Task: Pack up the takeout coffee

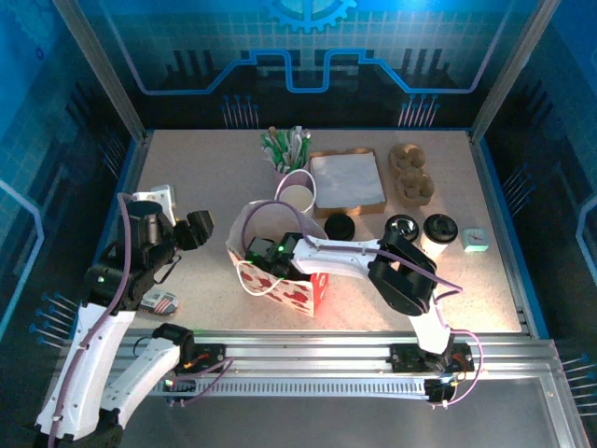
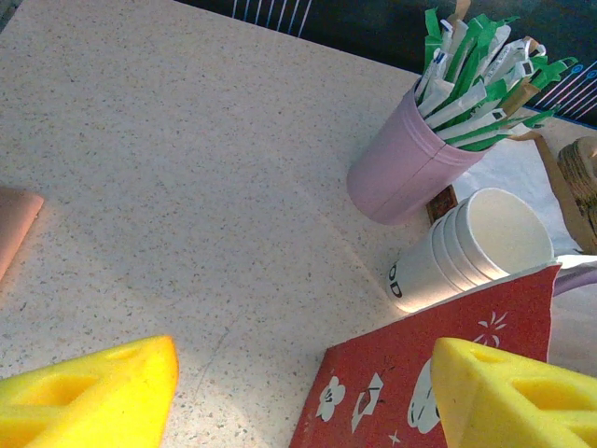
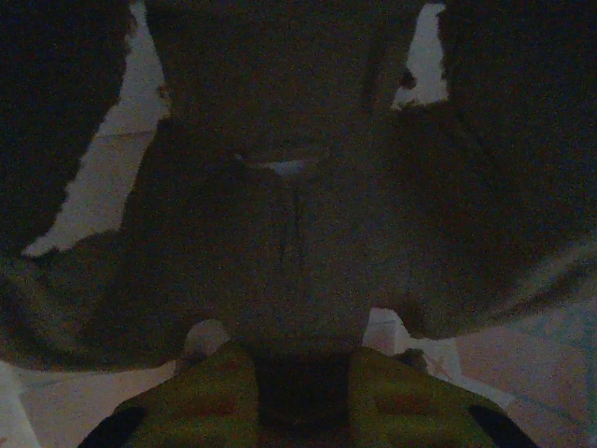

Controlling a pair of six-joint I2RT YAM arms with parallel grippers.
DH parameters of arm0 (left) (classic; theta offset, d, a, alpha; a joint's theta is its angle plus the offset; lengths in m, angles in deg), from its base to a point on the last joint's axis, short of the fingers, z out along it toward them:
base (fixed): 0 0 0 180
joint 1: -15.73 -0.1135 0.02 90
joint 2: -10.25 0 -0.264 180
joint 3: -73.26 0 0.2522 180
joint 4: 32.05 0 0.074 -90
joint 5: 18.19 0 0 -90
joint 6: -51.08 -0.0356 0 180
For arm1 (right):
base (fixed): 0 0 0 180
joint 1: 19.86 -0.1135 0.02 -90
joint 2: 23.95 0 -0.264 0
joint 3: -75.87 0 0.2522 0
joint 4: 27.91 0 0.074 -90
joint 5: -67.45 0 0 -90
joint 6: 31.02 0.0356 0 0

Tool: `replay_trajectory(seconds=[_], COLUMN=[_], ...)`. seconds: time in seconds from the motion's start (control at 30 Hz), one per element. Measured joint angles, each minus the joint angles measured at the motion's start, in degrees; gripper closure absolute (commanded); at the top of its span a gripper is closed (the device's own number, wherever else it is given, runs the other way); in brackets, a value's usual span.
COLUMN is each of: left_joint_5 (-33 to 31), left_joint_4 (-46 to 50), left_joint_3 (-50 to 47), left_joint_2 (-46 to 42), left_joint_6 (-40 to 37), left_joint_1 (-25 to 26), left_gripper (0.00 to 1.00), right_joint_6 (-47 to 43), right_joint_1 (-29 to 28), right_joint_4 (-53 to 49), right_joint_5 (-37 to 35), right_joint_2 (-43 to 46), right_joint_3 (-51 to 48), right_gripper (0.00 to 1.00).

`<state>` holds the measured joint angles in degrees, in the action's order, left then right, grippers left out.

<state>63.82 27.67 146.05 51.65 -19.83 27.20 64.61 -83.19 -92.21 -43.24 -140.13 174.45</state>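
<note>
A: There's your takeout coffee (image 1: 438,233): a white tapered paper cup with a round black lid on top.
B: You've got it standing upright on the counter (image 1: 205,177), right of centre and well apart from the gift bag (image 1: 298,294).
A: Small teal box (image 1: 475,241) just to its right, another black round top (image 1: 403,226) just to its left.

I see a red gift bag (image 2: 410,378) with white motifs, a pink cup (image 2: 401,168) of green-white sticks (image 2: 476,75), and white takeout coffee (image 1: 438,235) lidded black.
</note>
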Motion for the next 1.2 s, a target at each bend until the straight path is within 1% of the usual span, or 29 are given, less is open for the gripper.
replay_trajectory(seconds=[0.1, 0.4, 0.6, 0.83, 1.03, 1.13, 1.2], left_joint_5=[0.3, 1.0, 1.4, 1.3, 1.3, 1.3, 1.3], left_joint_4=[0.0, -0.4, -1.1, -1.3, -1.5, -1.6, -1.7], left_joint_3=[0.0, 0.0, -0.4, -0.8, -1.7, -2.3, -2.6], left_joint_2=[0.2, 1.0, 0.9, -0.2, -1.4, -1.9, -2.3], left_joint_6=[0.0, 0.0, 0.0, 0.0, 0.0, 0.0, 0.0], left_joint_1=[0.0, 0.0, 0.0, 0.0, -0.1, -0.1, -0.1], left_gripper=[0.27, 0.28, 0.28, 0.28, 0.28, 0.27, 0.27], right_joint_6=[0.2, 1.1, 1.1, 1.6, 2.1, 2.1, 2.1], right_joint_1=[0.0, 0.1, 0.7, 0.7, 0.5, 0.2, 0.0], right_joint_4=[-1.3, -7.1, -8.5, -8.5, -9.3, -10.3, -11.0], right_joint_5=[1.1, 5.5, 7.7, 7.9, 7.6, 7.5, 7.3], right_joint_2=[-0.5, -2.8, -3.5, -3.5, -3.5, -3.5, -3.5], right_joint_3=[1.1, 5.6, 6.5, 6.6, 6.8, 7.0, 7.3], right_gripper=[0.79, 0.78, 0.77, 0.71, 0.58, 0.57, 0.55])
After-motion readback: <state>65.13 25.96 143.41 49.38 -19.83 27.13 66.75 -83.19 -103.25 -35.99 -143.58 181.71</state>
